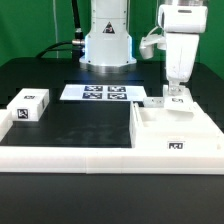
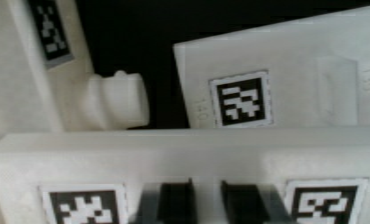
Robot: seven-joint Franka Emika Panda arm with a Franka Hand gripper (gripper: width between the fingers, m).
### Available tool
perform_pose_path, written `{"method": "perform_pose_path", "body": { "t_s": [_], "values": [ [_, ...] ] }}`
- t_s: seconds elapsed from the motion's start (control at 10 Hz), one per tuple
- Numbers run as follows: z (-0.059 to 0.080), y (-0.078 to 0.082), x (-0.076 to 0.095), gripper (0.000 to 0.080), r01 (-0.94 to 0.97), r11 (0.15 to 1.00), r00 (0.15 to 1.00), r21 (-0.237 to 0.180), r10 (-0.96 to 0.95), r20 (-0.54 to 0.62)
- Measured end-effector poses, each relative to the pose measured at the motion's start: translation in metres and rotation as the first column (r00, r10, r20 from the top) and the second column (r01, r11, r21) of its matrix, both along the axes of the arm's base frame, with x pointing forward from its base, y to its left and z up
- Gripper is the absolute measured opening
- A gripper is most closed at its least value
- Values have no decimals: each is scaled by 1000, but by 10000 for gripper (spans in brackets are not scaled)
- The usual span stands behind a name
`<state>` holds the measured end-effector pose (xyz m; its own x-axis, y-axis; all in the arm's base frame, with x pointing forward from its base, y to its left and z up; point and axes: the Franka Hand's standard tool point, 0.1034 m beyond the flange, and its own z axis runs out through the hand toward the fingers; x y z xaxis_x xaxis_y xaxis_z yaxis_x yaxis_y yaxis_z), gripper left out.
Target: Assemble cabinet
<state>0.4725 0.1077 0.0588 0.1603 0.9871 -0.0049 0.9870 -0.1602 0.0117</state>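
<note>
1. As I count in the ext. view: one cabinet, one small white block, one marker board w/ four tags, one long white rail, one black table, and one gripper, which is mine.
2. The cabinet is the biggest white pc. It is a low plastic box w/ raised walls and one b/w square tag on the front wall. It stands on the table at the ext. view's right, just behind the rail.
3. The small white block lies well apart from it, at the ext. view's left, w/ tags on its top and side.
4. I hang over the far edge of the cabinet, pointing down, near a small white tagged pc there. Touching or not, I cannot tell.
5. In the wrist view I count four tags, three of them cut by the frame, all on white faces. One round white knob sticks out beside a tagged panel.
6. My two dark fingers stand close together w/ a thin pale strip between them. I cannot tell if they pinch something.
7. No brand and no readable writing, only the tag patterns.
</note>
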Motion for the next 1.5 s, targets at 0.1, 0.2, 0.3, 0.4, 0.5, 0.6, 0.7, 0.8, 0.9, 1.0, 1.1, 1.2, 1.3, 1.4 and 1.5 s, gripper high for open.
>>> {"method": "perform_pose_path", "body": {
  "t_s": [0.1, 0.2, 0.3, 0.4, 0.5, 0.6, 0.7, 0.8, 0.9, 1.0, 1.1, 1.2, 1.3, 1.4, 1.5],
  "values": [
    [0, 0, 0, 70, 0, 1000, 1000, 0, 0, 0],
    [0, -1, 1, 70, -8, 1000, 1000, 1, 8, 2],
    [-2, -6, 5, 70, -73, 997, 997, 6, 73, 18],
    [-1, -10, 10, 70, -77, 997, 997, 5, 77, 18],
    [-1, -13, 15, 70, -88, 996, 996, 5, 88, 21],
    [-1, -13, 20, 70, -86, 996, 996, 6, 86, 22],
    [-1, -13, 20, 70, -86, 996, 996, 6, 86, 23],
    [-1, -13, 20, 70, -86, 996, 996, 7, 85, 23],
    [-1, -13, 20, 70, -86, 996, 996, 7, 85, 23],
    [-1, -13, 20, 70, -85, 996, 996, 7, 85, 23],
    [-1, -14, 28, 70, -79, 997, 996, 9, 79, 30],
    [-1, -15, 36, 70, -84, 996, 996, 11, 84, 38],
    [0, -16, 52, 70, -101, 995, 994, 11, 101, 46],
    [1, -16, 71, 70, -102, 995, 993, 11, 102, 51],
    [1, -17, 77, 70, -100, 995, 994, 11, 99, 52]
  ]
}}
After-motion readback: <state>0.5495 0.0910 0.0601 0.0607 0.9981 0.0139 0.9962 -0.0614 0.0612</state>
